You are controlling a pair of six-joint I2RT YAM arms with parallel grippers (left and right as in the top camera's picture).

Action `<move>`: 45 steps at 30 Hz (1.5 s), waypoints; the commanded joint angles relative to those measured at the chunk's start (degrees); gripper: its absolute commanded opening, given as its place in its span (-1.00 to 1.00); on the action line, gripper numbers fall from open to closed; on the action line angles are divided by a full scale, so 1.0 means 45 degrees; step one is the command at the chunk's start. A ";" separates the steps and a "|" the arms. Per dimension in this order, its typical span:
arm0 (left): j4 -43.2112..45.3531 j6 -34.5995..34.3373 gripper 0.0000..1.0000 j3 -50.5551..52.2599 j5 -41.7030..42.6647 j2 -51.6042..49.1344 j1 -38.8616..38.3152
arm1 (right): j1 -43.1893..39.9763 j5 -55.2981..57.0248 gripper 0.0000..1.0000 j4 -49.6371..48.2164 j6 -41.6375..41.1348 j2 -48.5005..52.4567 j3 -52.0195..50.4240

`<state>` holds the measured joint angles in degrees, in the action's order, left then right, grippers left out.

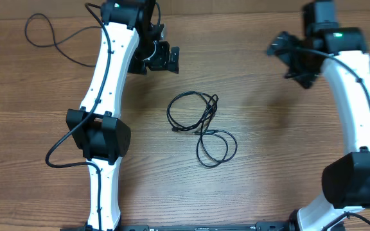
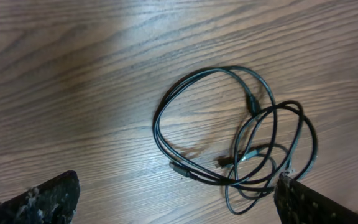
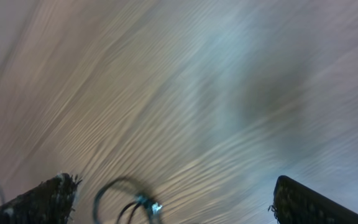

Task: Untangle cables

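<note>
The cables (image 1: 201, 125) lie in a loose tangle of thin black loops at the middle of the wooden table. In the left wrist view the cables (image 2: 241, 134) show overlapping loops with small plug ends. My left gripper (image 1: 162, 58) hovers open at the back left of the tangle, apart from it. In its own view the left gripper (image 2: 176, 202) has its jaws wide, nothing between them. My right gripper (image 1: 294, 61) hangs open at the back right, well away. The right wrist view is blurred; a bit of cable (image 3: 129, 199) shows low between the fingers of the right gripper (image 3: 173, 202).
A separate loose black cable (image 1: 56, 42) loops over the table at the back left. An arm cable (image 1: 60, 151) curls beside the left arm's elbow. The two white arms flank the tangle on bare wood.
</note>
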<state>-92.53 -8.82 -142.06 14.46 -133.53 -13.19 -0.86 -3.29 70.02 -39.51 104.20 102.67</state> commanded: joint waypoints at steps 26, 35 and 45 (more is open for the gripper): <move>0.2788 0.1972 1.00 0.4405 0.1622 -0.0044 -0.1336 | -0.1467 0.0291 1.00 0.0413 -0.0131 -0.0544 0.0117; 0.3623 0.2594 0.96 0.4493 0.7266 -0.0034 -0.1258 | -0.1467 0.0291 0.99 0.0413 -0.0131 -0.0544 0.0117; 0.4308 0.0262 0.69 0.4639 0.2200 -0.0053 -0.2317 | -0.1467 0.0291 1.00 0.0413 -0.0126 -0.0544 0.0117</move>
<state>-73.82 -1.98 -121.62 33.98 -133.53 -21.02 -7.27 -2.52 72.03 -39.86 104.18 102.65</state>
